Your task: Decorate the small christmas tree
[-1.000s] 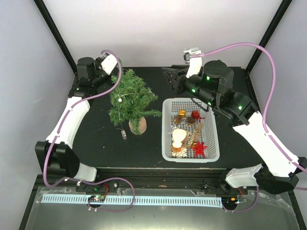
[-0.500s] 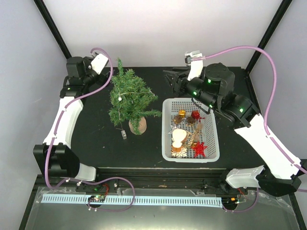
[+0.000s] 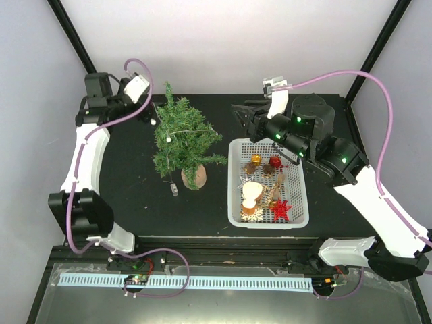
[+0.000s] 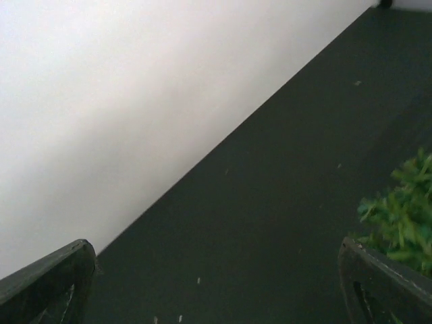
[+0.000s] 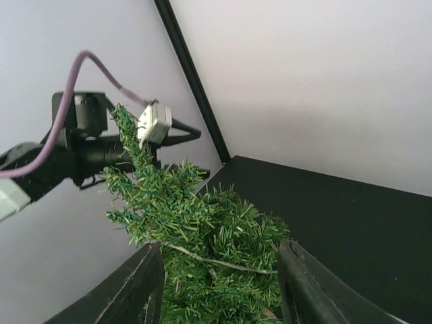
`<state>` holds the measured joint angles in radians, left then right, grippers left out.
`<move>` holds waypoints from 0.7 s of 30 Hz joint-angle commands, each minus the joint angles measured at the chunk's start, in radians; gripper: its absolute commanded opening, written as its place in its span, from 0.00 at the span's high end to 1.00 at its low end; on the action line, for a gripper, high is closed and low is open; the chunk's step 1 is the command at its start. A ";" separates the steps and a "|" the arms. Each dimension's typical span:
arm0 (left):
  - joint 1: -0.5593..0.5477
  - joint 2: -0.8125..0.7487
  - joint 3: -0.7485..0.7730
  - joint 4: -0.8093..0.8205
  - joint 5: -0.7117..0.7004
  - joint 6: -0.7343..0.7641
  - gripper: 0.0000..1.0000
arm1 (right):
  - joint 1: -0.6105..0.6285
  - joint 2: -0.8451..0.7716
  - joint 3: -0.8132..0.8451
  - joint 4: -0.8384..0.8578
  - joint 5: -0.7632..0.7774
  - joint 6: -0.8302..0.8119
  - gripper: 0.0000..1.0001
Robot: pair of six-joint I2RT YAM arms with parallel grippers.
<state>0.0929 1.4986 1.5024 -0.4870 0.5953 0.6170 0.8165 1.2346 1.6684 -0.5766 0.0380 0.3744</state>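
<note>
So the left gripper point(image 4: 216, 287) has been backed off the small christmas tree point(image 3: 183, 138) in the last second. It was tucked in by the top branches, and now it's been pulled out to about 10 o'clock of the tree, toward the far-left corner. Its jaws have been thrown wide apart too, and nothing is seen between them — just bare table point(image 4: 270, 202) and a bit of green at 3 o'clock in the wrist view.

A thin pale strand point(image 3: 177, 133) can be seen draped across the branches, and it was already there a second ago.

The tree is stood on its wooden base at 9 o'clock of the white basket point(image 3: 235, 202), apart from it. The right gripper point(image 5: 219, 283) is parked at 12 o'clock of the basket, jaws half spread, nothing pinched — the red star point(image 3: 281, 209) and the rest are left to be picked.
</note>
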 commanded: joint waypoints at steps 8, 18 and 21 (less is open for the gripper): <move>0.017 0.362 0.576 -0.482 0.460 0.177 0.12 | -0.006 -0.022 -0.040 0.025 -0.026 0.018 0.53; 0.017 0.502 0.764 -0.810 0.501 0.502 0.13 | -0.005 -0.006 -0.043 0.029 -0.039 0.020 0.53; 0.016 0.500 0.766 -0.829 0.474 0.555 0.13 | -0.006 -0.007 -0.052 0.034 -0.038 0.020 0.53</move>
<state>0.1036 2.0037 2.2120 -1.1995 1.0481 1.0138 0.8162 1.2266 1.6295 -0.5663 0.0147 0.3874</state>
